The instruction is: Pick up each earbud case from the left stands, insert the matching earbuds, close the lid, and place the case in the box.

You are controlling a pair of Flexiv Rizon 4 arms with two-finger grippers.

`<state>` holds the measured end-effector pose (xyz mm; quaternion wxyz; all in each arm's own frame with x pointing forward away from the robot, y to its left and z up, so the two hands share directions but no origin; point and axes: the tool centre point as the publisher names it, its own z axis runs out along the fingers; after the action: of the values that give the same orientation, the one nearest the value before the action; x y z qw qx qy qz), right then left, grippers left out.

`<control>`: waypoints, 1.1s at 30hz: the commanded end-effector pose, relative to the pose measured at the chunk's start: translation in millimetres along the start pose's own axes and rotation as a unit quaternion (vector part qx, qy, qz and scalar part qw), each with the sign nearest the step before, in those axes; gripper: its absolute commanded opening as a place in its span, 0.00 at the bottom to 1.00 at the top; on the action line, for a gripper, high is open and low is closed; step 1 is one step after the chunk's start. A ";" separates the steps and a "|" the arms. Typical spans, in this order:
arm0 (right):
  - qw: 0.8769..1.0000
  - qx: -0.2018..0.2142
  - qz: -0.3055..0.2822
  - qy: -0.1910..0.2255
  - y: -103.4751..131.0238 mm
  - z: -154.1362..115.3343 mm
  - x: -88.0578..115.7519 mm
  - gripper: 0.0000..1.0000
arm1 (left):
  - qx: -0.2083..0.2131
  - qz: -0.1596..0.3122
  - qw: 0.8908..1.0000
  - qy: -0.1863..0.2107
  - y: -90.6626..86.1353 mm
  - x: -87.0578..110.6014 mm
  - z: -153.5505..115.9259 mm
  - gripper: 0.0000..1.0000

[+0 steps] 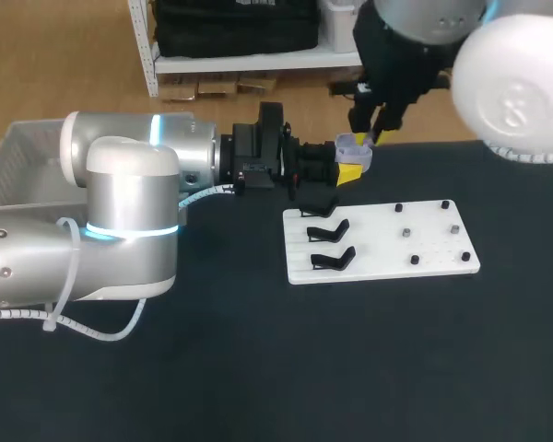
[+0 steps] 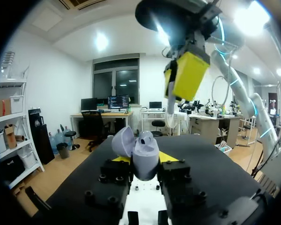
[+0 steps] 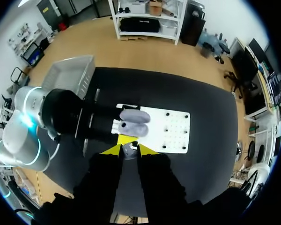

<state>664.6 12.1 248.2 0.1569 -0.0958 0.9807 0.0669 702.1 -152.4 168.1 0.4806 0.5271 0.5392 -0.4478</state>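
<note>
The counter [image 1: 258,368] is black. The board [image 1: 424,241] is white, with black stands [image 1: 332,260] and small dark pegs [image 1: 414,261]. The earbud case [image 2: 145,157] is pale lavender-grey. The left jaws and right jaws are black with bright yellow tips. The earbud [image 3: 128,150] looks pale grey, though it is tiny. The left arm [image 1: 129,184] is silver and white with a glowing cyan band. The box [image 1: 23,157] is pale grey.

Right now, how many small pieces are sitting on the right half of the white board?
6 pieces on the white board, two columns of three: left column far, middle, near; right column far, middle, near. Nothing covers that half.
</note>
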 end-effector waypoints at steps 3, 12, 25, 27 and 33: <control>1.000 0.003 0.001 -0.003 3.2 11.8 -12.5 0.00 | -0.003 0.003 1.000 -0.004 -0.9 1.8 0.1 0.00; 1.000 0.009 -0.011 -0.003 7.2 18.3 -16.5 0.00 | -0.003 0.003 1.000 -0.004 -0.9 1.8 0.1 0.00; 1.000 0.011 -0.017 0.000 9.0 28.1 -12.9 0.00 | -0.003 0.003 1.000 -0.004 -0.9 1.8 0.1 0.00; 1.000 0.012 -0.018 0.001 9.2 29.6 -13.1 0.00 | -0.003 0.003 1.000 -0.004 -0.9 1.8 0.1 0.00; 1.000 0.012 -0.023 0.003 11.5 32.4 -13.7 0.00 | -0.003 0.003 1.000 -0.004 -0.9 1.8 0.1 0.00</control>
<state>682.7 28.8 223.8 0.1583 -0.1163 0.9792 0.0514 702.1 -152.4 168.1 0.4806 0.5271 0.5392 -0.4478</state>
